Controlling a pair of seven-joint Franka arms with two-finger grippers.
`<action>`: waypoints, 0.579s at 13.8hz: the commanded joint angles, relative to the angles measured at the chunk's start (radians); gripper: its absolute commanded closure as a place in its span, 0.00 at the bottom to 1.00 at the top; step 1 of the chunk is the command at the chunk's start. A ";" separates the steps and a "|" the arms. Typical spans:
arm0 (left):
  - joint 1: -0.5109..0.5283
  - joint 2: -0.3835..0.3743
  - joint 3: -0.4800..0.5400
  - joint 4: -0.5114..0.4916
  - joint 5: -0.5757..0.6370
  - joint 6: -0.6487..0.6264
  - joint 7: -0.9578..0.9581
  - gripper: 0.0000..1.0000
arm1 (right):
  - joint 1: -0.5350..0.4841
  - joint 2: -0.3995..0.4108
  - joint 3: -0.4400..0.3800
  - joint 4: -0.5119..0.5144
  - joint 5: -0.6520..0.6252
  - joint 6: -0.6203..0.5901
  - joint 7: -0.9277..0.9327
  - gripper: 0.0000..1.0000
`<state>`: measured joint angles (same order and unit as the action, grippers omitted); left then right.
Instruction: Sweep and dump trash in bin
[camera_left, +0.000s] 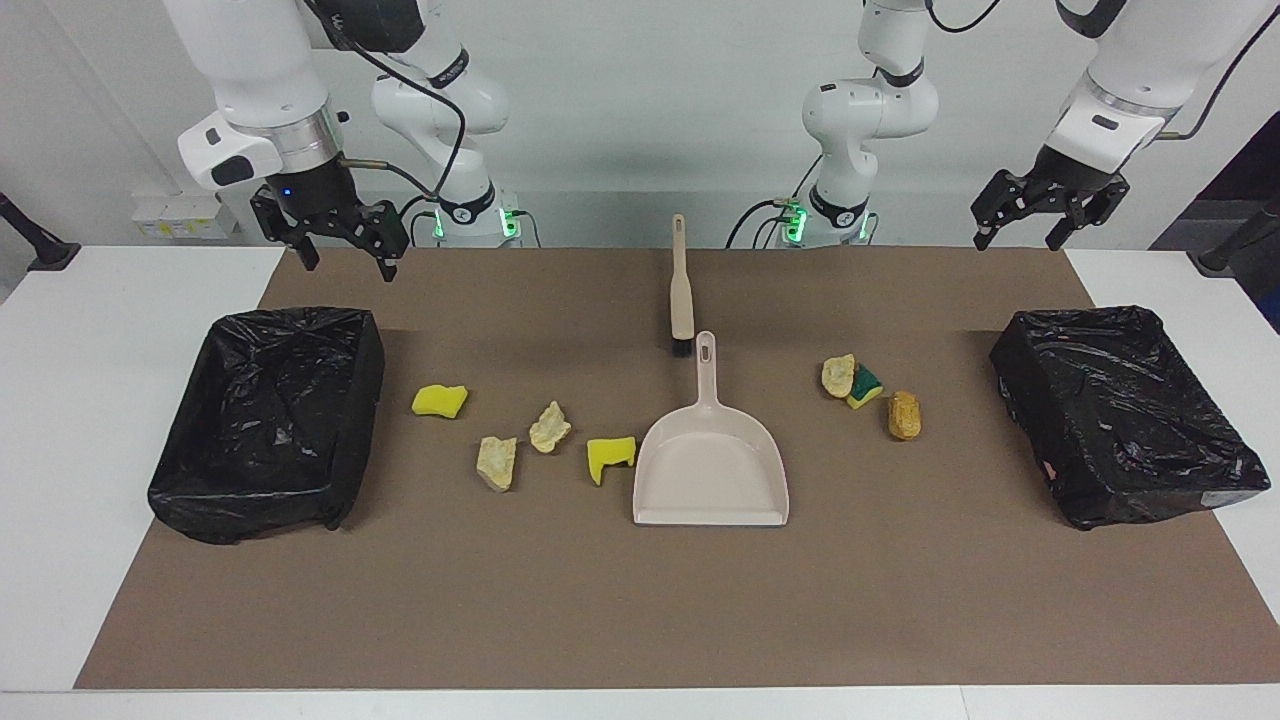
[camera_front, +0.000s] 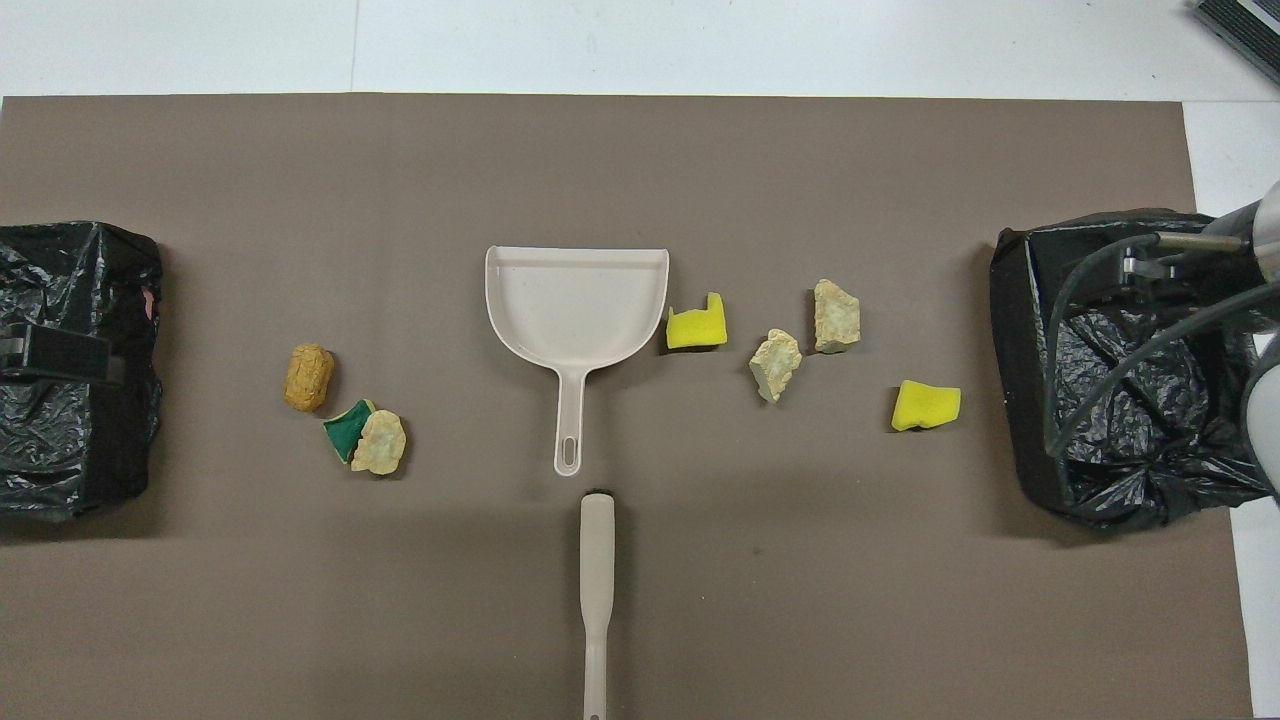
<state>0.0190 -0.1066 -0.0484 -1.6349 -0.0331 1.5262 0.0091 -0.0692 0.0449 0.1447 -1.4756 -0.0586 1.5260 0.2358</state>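
Seven small foam chunks of trash lie on the brown mat. Two yellow (camera_left: 440, 400) (camera_left: 610, 459) and two beige (camera_left: 497, 463) (camera_left: 550, 427) lie between the beige dustpan (camera_left: 710, 470) and the right arm's end. A beige (camera_left: 838, 375), a green-backed yellow (camera_left: 866, 388) and an orange-brown chunk (camera_left: 904, 415) lie toward the left arm's end. A beige brush (camera_left: 681, 290) lies just nearer to the robots than the dustpan's handle. My right gripper (camera_left: 347, 262) and left gripper (camera_left: 1040, 232) hang open and empty high over the black-lined bins.
A black-lined bin (camera_left: 340, 420) stands at the right arm's end of the mat and another (camera_left: 1050, 400) at the left arm's end. In the overhead view the dustpan (camera_front: 577, 300) opens away from the robots, the brush (camera_front: 597, 590) in line with its handle.
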 joint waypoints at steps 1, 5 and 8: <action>-0.008 -0.018 0.004 -0.011 0.007 -0.009 -0.009 0.00 | -0.012 -0.023 0.003 -0.031 0.008 0.014 -0.013 0.00; -0.008 -0.018 0.004 -0.011 0.007 -0.009 -0.011 0.00 | -0.023 -0.022 0.003 -0.026 0.009 0.013 -0.012 0.00; -0.008 -0.018 0.004 -0.013 0.006 -0.008 -0.012 0.00 | -0.023 -0.022 0.003 -0.028 0.009 0.013 -0.010 0.00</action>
<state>0.0190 -0.1071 -0.0485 -1.6349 -0.0331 1.5262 0.0090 -0.0775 0.0449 0.1420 -1.4756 -0.0586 1.5260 0.2358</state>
